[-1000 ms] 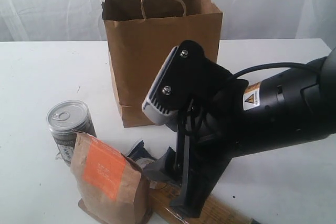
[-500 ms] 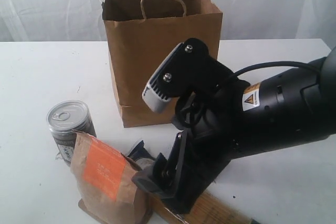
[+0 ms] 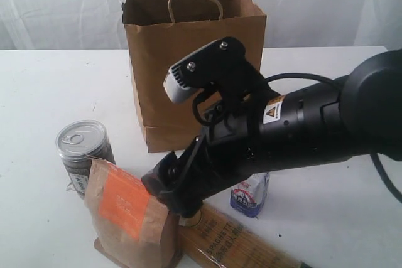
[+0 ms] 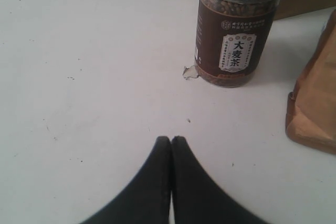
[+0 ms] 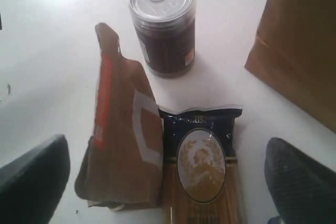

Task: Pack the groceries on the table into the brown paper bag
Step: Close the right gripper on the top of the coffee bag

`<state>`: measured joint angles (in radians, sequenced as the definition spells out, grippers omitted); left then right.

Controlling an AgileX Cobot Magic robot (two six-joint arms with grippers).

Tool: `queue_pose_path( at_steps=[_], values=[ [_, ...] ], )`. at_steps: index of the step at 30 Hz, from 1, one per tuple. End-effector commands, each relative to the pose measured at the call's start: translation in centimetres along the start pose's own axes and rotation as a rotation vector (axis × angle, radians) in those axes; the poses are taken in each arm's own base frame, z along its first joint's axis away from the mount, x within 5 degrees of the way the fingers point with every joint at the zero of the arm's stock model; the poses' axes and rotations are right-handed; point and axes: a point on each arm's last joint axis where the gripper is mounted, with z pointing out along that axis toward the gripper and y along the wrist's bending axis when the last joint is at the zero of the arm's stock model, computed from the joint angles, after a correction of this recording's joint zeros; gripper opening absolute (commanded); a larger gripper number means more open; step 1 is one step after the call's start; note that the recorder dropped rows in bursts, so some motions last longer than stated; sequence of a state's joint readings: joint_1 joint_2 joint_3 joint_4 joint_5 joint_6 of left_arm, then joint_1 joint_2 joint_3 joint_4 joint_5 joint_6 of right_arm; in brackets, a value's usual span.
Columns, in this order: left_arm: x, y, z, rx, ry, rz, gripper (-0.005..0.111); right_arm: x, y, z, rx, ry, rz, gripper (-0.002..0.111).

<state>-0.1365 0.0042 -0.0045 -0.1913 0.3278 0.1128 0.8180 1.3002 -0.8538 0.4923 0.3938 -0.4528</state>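
We see the right end effector (image 5: 165, 141) opened very wide, and its 2 fingers (image 5: 31, 182) grip nothing. It hangs low over the counter (image 3: 38, 92), above the front group of groceries. Directly below it, between the 2 fingers, lies the spaghetti packet (image 5: 202, 182). The packet is flat on the counter, and its dark blue end points away from the wrist. The pouch (image 5: 123, 140) is also between the fingers, just beside the packet and touching it along one side. In the exterior view the pouch stands upright. As far as we can tell, neither finger touches the packet or the pouch.

Beyond the fingertips, past the top of the pouch, the can (image 5: 164, 22) stands upright. It is near the pouch, but we cannot tell if they touch. The bag (image 3: 195, 61) stands upright and open, farther ahead of this end effector and to the side of the can. The carton (image 3: 251, 194) stands behind this end effector, under the arm, just beside the packet.

The left end effector (image 4: 171, 145) is completely closed, with its 2 fingers pressed together, and it holds nothing. It is over a bare part of the counter. Ahead of it stands the can, with a small white scrap (image 4: 190, 72) at its base. An edge of the pouch is also ahead, to the side of the can, and a piece of the bag shows behind the can.
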Motion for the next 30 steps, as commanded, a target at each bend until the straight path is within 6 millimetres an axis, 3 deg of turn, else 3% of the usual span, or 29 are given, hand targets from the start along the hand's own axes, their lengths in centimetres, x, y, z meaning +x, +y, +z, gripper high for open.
queue_pose_path(
  at_steps=[1,5,8,11,16,18,25,30],
  values=[
    [0.2,-0.1,0.0,0.009,0.004,-0.014,0.0,0.1,0.0,0.4,-0.009,0.018,0.012,0.093],
    [0.2,-0.1,0.0,0.009,0.004,-0.014,0.0,-2.8,0.6,-0.9,-0.046,-0.026,0.001,0.093],
    [0.2,-0.1,0.0,0.009,0.004,-0.014,0.0,-3.6,1.2,-1.2,-0.104,-0.038,0.01,0.093],
    [0.2,-0.1,0.0,0.009,0.004,-0.014,0.0,-3.5,1.6,-0.4,-0.161,-0.027,0.029,0.093],
    [0.2,-0.1,0.0,0.009,0.004,-0.013,0.0,-2.5,0.9,3.6,-0.164,0.045,0.095,0.093],
    [0.2,-0.1,0.0,0.009,0.004,-0.013,0.0,-2.5,0.7,4.1,-0.153,0.044,0.086,0.093],
    [0.2,-0.1,0.0,0.009,0.004,-0.013,0.0,-1.7,0.3,5.8,-0.152,0.065,-0.222,0.093],
    [0.2,-0.1,0.0,0.009,0.004,-0.013,0.0,-0.6,1.1,7.6,-0.176,0.128,-0.339,0.093]
  ],
)
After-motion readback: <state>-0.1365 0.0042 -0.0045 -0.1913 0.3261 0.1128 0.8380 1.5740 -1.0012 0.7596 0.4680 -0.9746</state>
